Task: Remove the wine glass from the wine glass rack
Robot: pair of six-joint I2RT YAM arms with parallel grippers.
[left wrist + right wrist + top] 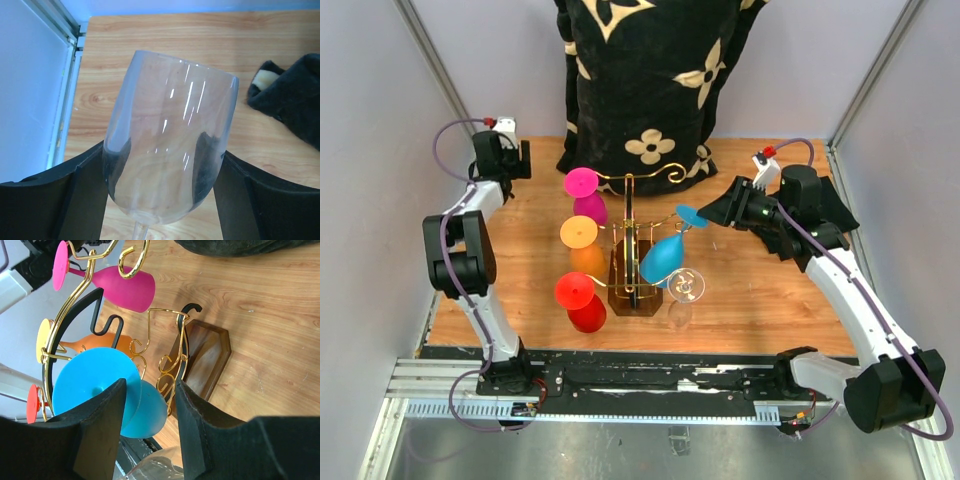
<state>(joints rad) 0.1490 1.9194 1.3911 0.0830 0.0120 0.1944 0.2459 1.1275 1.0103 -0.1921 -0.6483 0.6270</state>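
Note:
The gold wire wine glass rack (632, 196) stands mid-table on its dark brown base (623, 296). Magenta (582, 184), orange (579, 233), red (575, 291) and clear (686, 286) wine glasses hang from it. A blue wine glass (664, 257) hangs tilted on its right side. My right gripper (706, 213) is at the blue glass's foot (90, 380), open (150, 385), with the disc's edge by the left finger and nothing clamped. At the far left my left gripper (508, 156) is shut (162, 150) on the bowl of another clear wine glass (170, 120), stem toward the camera.
A black cloth with cream flowers (650, 80) hangs at the back and lies on the table near the left gripper (295, 100). Pale walls close in left and right. A metal rail (620, 385) runs along the near edge.

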